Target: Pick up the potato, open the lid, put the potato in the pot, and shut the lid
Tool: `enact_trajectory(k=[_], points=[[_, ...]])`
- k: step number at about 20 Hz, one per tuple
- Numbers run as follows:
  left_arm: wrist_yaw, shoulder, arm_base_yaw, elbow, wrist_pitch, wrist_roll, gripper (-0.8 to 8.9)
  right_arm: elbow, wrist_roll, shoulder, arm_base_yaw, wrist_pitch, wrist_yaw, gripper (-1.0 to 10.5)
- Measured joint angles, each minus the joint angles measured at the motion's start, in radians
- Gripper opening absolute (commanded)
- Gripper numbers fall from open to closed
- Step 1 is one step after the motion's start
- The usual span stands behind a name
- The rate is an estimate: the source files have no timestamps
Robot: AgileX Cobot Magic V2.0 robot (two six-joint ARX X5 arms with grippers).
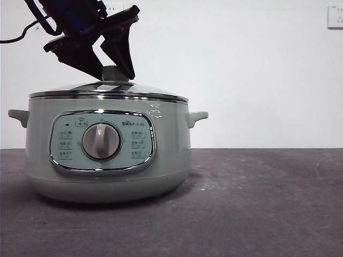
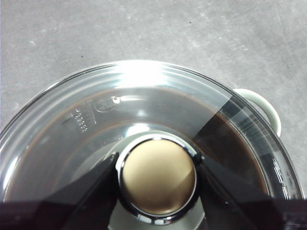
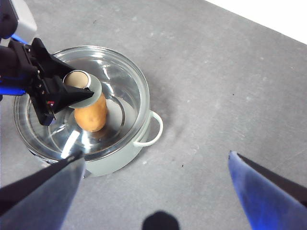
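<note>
The sage-green pot stands on the left of the table with the glass lid seated on its rim. My left gripper comes down from the upper left, and its jaws press both sides of the lid's knob. In the right wrist view the potato lies inside the pot, seen through the lid, beside the left gripper. My right gripper hangs high above the table to the pot's side, open and holding nothing.
The dark grey tabletop stretches to the right of the pot. A pot handle sticks out toward that side. A white wall with a socket stands behind. A black cable trails at the upper left.
</note>
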Motion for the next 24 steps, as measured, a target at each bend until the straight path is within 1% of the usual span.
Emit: enact_trajectory(k=[7, 10, 12, 15, 16, 17, 18, 19, 20, 22, 24], points=[[0.015, -0.012, -0.001, 0.001, 0.027, 0.000, 4.15, 0.000, 0.003, 0.000, 0.000, -0.005, 0.000, 5.0], [0.015, -0.034, -0.001, 0.063, -0.051, 0.000, 4.13, 0.000, 0.003, 0.000, 0.000, -0.007, 0.000, 5.0], [0.019, -0.054, -0.001, 0.118, -0.130, 0.000, 4.08, 0.000, 0.006, 0.000, 0.000, -0.012, 0.001, 5.0], [0.023, -0.127, -0.006, 0.135, -0.206, 0.001, 4.03, 0.000, 0.008, 0.000, 0.000, -0.031, 0.010, 4.9], [0.023, -0.159, -0.010, 0.135, -0.225, 0.001, 3.77, -0.002, 0.010, 0.000, 0.000, -0.030, 0.026, 4.3], [0.023, -0.205, -0.014, 0.135, -0.245, 0.010, 2.43, -0.006, 0.012, 0.000, 0.000, -0.030, 0.051, 3.0], [0.022, -0.246, -0.015, 0.135, -0.263, 0.020, 0.88, -0.013, 0.014, 0.000, 0.000, -0.030, 0.069, 1.8], [0.014, -0.296, -0.016, 0.135, -0.285, 0.039, -0.14, -0.025, 0.014, -0.001, 0.000, -0.029, 0.077, 0.5], [-0.005, -0.335, -0.016, 0.135, -0.297, 0.051, -0.08, -0.041, 0.014, -0.004, 0.000, -0.023, 0.077, -0.2], [-0.070, -0.410, -0.016, 0.135, -0.321, 0.070, -0.08, -0.107, 0.014, -0.030, 0.000, 0.037, 0.077, -0.2], [-0.127, -0.472, -0.016, 0.135, -0.331, 0.088, -0.08, -0.214, 0.014, -0.089, 0.000, 0.148, 0.077, -0.2]])
